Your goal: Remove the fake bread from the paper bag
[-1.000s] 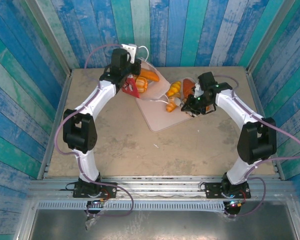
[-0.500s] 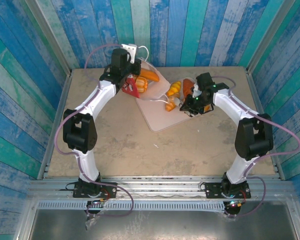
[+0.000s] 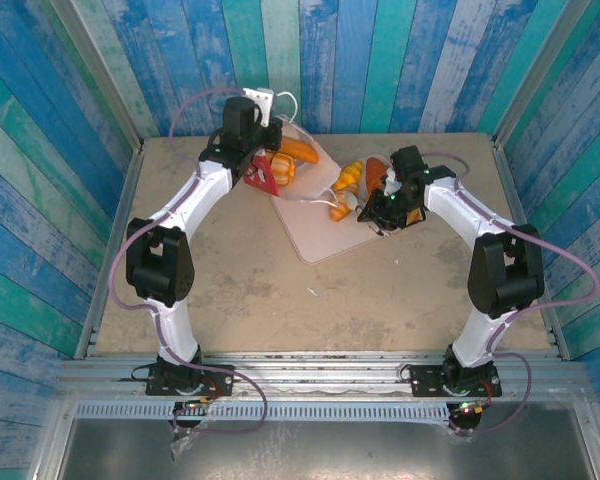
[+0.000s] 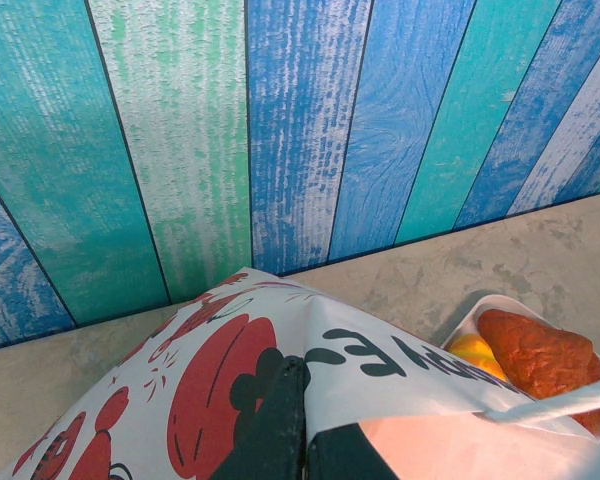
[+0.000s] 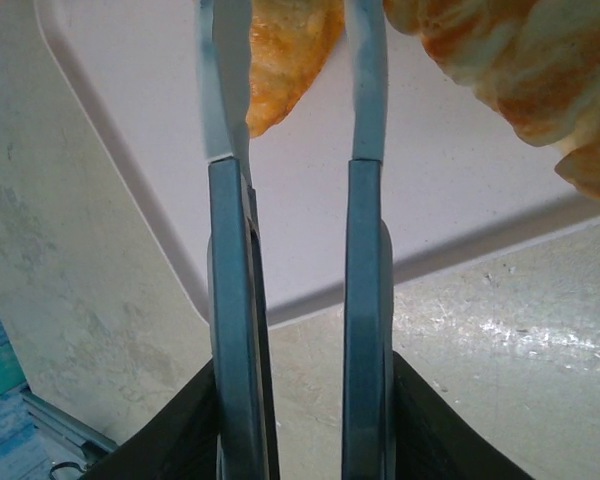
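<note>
- Plank walls [image 3: 380, 60] painted blue and teal closed in a beige table [image 3: 240, 290], and both arms reached to its far half.
- The bag [image 4: 210, 370] lay at the back of the table, left of centre. Its mouth was turned toward the pale tray [image 3: 315, 240] just beside it.
- The left claw [image 4: 292, 420] was clamped shut on the bag's printed paper edge, pinning it.
- The right claw [image 5: 292, 90] hung low over the tray. Its fingers stood a narrow gap apart and were opening, with an orange piece between them at the tips.
- Tray: it held several pieces of bread [image 3: 347, 178]. A golden one and a brown one sat at the far corner, and an orange one sat nearer the right claw. The arm hid part of the tray, so the exact count could not be told.
- Bag: a long loaf [image 3: 300, 152] poked out of its mouth with another orange shape beside it. Whether more sat deeper inside could not be told.
- Step in hand, as I judged it: the right claw was just letting go of a piece over the tray and bread showed in both places. The work therefore stood between pieces, with the emptying only partly done.
- Next move, as I judged it: the right claw would need to lift clear of the tray and spread wider. It would then swing left to the bag's mouth and close across the loaf's narrow width. The left claw's pinch should hold so the bag does not drag along as the loaf slides out.
</note>
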